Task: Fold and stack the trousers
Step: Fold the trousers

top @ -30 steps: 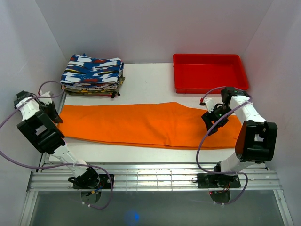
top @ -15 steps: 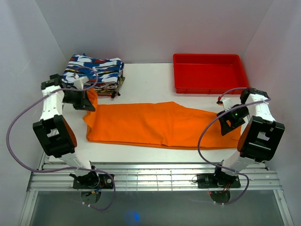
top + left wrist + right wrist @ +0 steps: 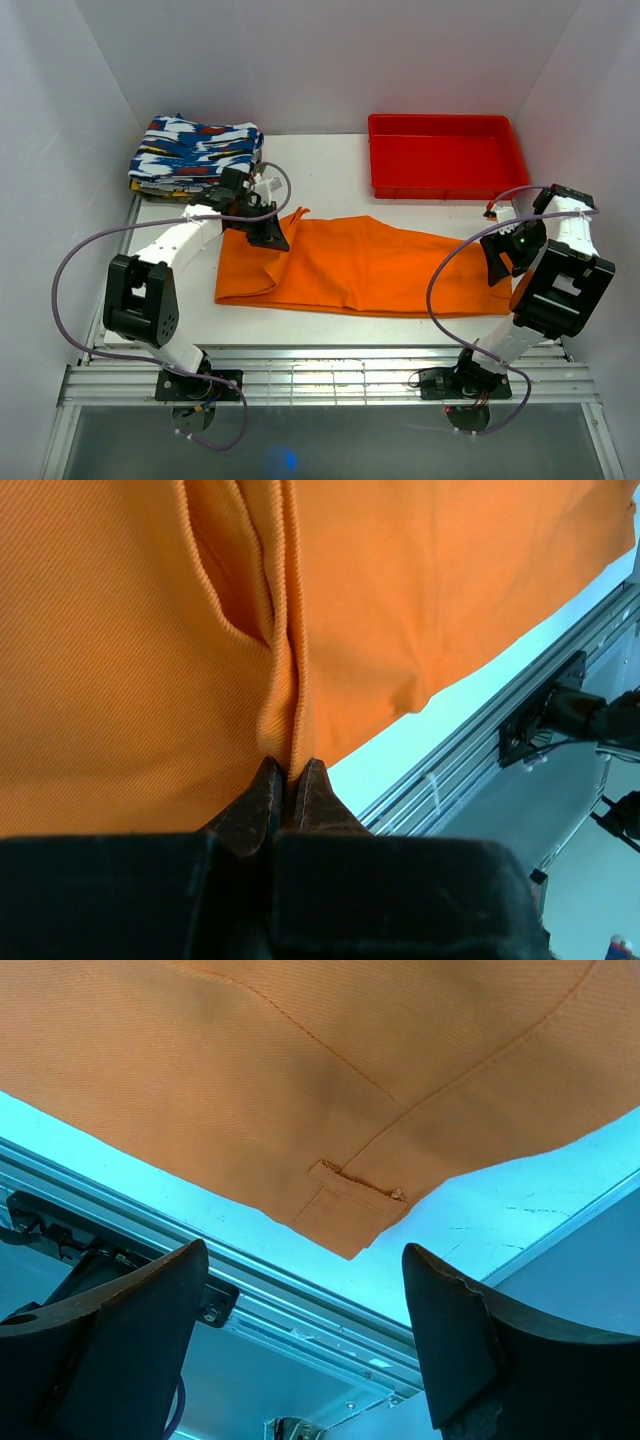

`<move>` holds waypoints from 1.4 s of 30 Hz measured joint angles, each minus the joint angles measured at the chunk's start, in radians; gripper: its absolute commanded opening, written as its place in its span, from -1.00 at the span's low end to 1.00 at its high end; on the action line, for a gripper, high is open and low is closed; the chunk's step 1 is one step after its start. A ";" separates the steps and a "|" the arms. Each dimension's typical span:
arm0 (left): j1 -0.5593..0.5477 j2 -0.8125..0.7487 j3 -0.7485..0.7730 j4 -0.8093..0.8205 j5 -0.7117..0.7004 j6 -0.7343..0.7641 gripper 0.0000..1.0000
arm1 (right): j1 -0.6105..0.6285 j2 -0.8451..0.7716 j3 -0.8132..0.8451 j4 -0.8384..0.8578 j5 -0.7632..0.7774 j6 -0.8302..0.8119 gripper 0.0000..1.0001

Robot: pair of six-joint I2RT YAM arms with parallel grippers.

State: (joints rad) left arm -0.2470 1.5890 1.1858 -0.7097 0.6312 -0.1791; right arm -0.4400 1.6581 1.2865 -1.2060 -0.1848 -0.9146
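The orange trousers (image 3: 370, 270) lie across the middle of the white table, their left end folded over to the right. My left gripper (image 3: 268, 232) is shut on that left end and holds it above the cloth. In the left wrist view the gripper (image 3: 287, 776) pinches an orange fold of the trousers (image 3: 130, 660). My right gripper (image 3: 503, 262) is open and empty just over the trousers' right end. In the right wrist view the gripper (image 3: 305, 1290) has its fingers wide apart below the waistband corner of the trousers (image 3: 300, 1090).
A stack of blue, white and red patterned folded clothes (image 3: 195, 158) sits at the back left. A red plastic tray (image 3: 445, 155) stands at the back right. A metal rail (image 3: 330, 370) runs along the near table edge. White walls close both sides.
My left gripper has carried the trousers' left end up and to the right, folding it over the rest. My right gripper has moved a little further right over the cloth's right end.
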 measured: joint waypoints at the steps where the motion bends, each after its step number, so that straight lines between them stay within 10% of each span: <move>1: -0.035 0.002 -0.004 0.028 -0.023 -0.039 -1.00 | -0.006 0.000 0.000 -0.002 0.003 0.001 0.68; 18: -0.301 0.094 -0.050 0.321 -0.203 -0.378 -1.00 | -0.024 -0.045 -0.042 -0.024 0.037 0.010 0.69; 42: -0.423 0.207 0.042 0.321 -0.285 -0.486 -1.00 | -0.024 -0.045 -0.161 0.003 0.040 0.023 0.50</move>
State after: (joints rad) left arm -0.6697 1.7958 1.2278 -0.3889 0.3462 -0.6651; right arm -0.4641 1.6131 1.1259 -1.2026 -0.1448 -0.8917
